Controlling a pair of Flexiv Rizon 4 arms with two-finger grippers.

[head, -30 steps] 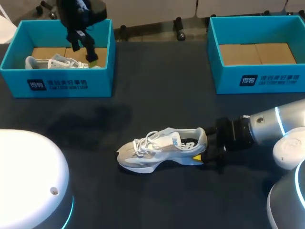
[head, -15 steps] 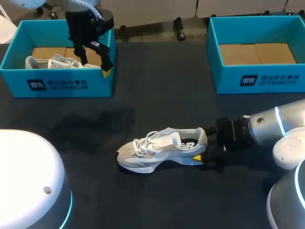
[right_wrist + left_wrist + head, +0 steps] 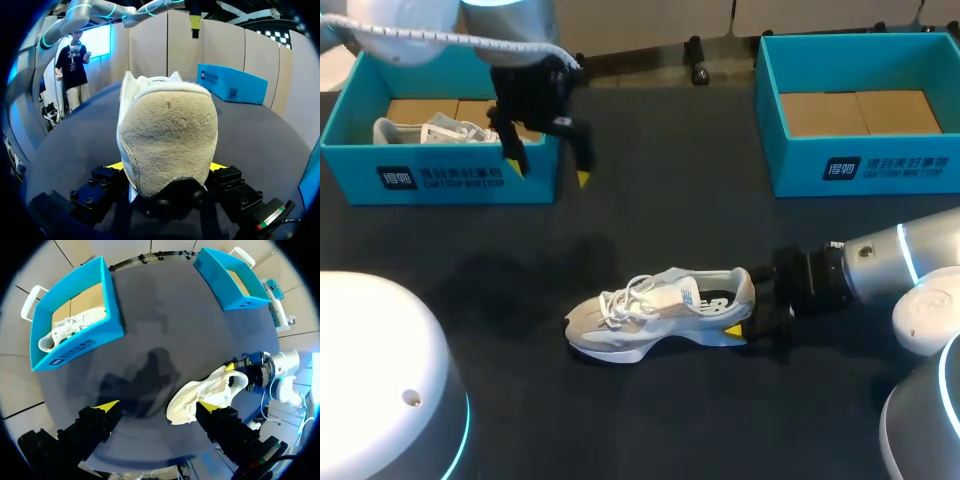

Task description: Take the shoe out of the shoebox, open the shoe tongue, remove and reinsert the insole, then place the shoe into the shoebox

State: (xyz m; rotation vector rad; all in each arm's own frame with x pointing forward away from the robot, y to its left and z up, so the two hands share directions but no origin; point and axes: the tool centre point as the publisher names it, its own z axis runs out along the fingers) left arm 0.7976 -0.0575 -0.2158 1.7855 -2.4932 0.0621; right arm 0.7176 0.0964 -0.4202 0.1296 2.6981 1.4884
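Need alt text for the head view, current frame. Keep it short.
A white and grey mesh sneaker stands on its sole mid-table, heel held between the jaws of the right gripper. The left gripper, jaws open, hangs near the front corner of the left blue cardboard shoebox, which holds a second white sneaker; the right blue cardboard shoebox holds no shoe.

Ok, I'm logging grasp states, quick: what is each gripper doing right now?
Left gripper: open, holding nothing, above the table.
Right gripper: shut on the shoe, at its heel.
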